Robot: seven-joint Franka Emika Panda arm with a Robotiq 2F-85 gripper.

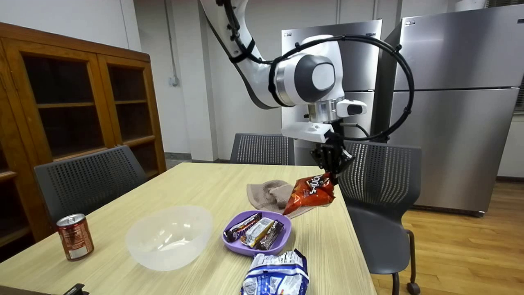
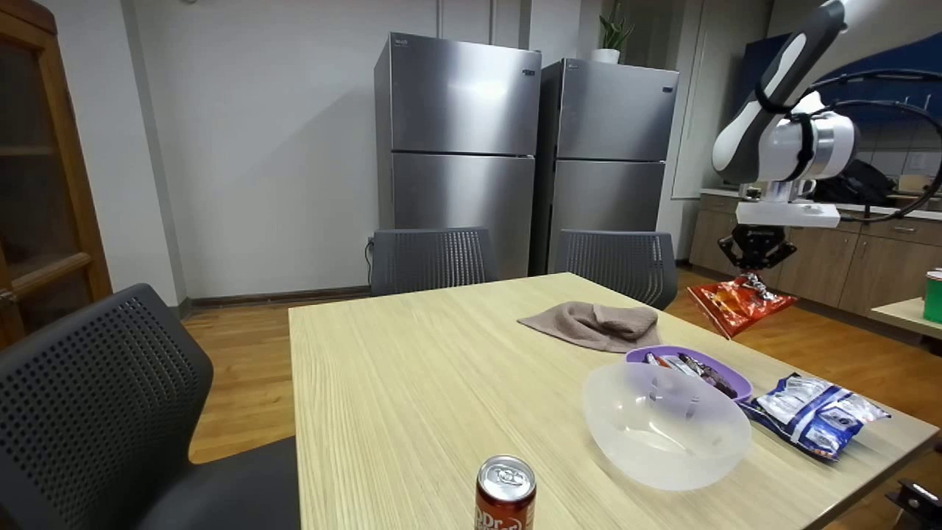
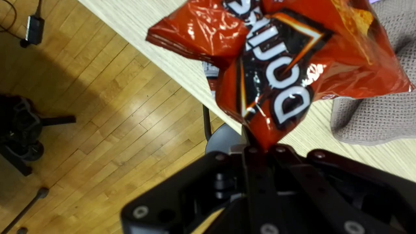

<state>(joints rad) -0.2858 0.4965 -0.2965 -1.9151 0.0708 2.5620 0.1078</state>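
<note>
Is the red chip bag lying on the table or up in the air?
Up in the air: the red chip bag hangs from the pincer, with wooden floor showing behind it in an exterior view.

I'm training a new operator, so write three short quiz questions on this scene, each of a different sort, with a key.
1. What does the gripper hold?
2. True or false: the soda can lies on its side.
3. Which of these does the purple dish contain? A) the towel; B) wrapped bars; C) the blue bag.

Key:
1. A red chip bag.
2. False; the soda can stands upright.
3. B.
</note>
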